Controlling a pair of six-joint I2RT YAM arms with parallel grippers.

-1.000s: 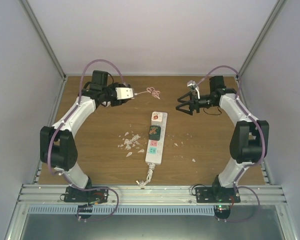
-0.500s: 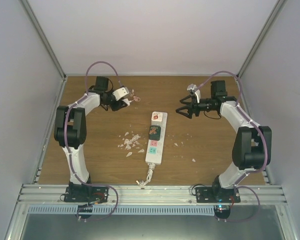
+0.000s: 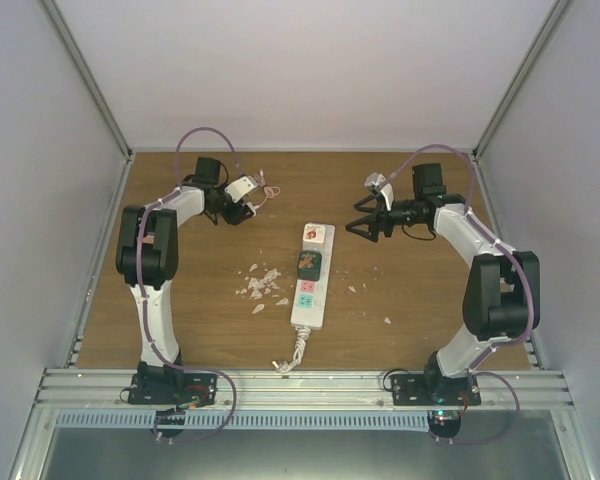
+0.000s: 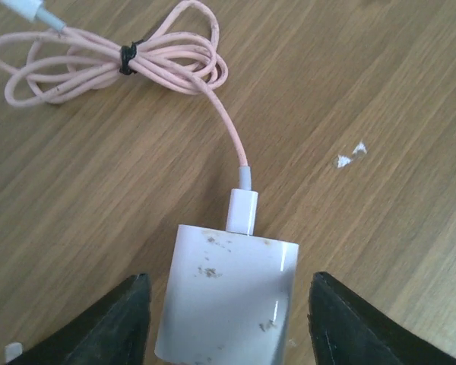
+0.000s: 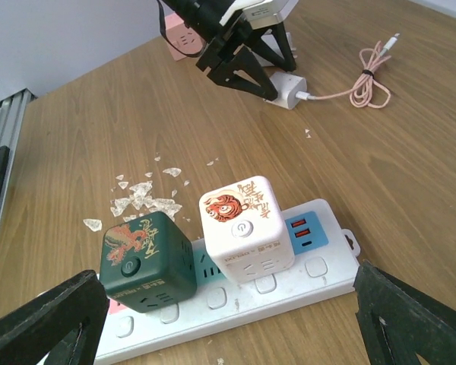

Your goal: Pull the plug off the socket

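Note:
The socket, a long white power strip (image 3: pixel 308 305) with pastel outlet faces, lies mid-table. A white cube plug with a tiger picture (image 3: pixel 317 236) and a dark green cube plug (image 3: pixel 309 264) sit in it. In the right wrist view the strip (image 5: pixel 319 281) lies below my wide-open right gripper (image 5: pixel 228 327), with the white cube (image 5: pixel 247 228) and green cube (image 5: pixel 146 262) between its fingers (image 5: pixel 410 323). My right gripper (image 3: pixel 365 228) hovers just right of the strip's far end. My left gripper (image 4: pixel 228 327) is open around a white charger (image 4: pixel 228 300) lying on the table, with gaps on both sides.
A coiled pink cable (image 4: pixel 114 65) runs from the charger at the back left (image 3: pixel 270 186). White shards (image 3: pixel 260 285) lie left of the strip, with a few specks to its right. The strip's short white cord (image 3: pixel 292 355) points to the near edge.
My left arm has come down, and the charger and pink cable have shifted left. My right gripper has come down a little.

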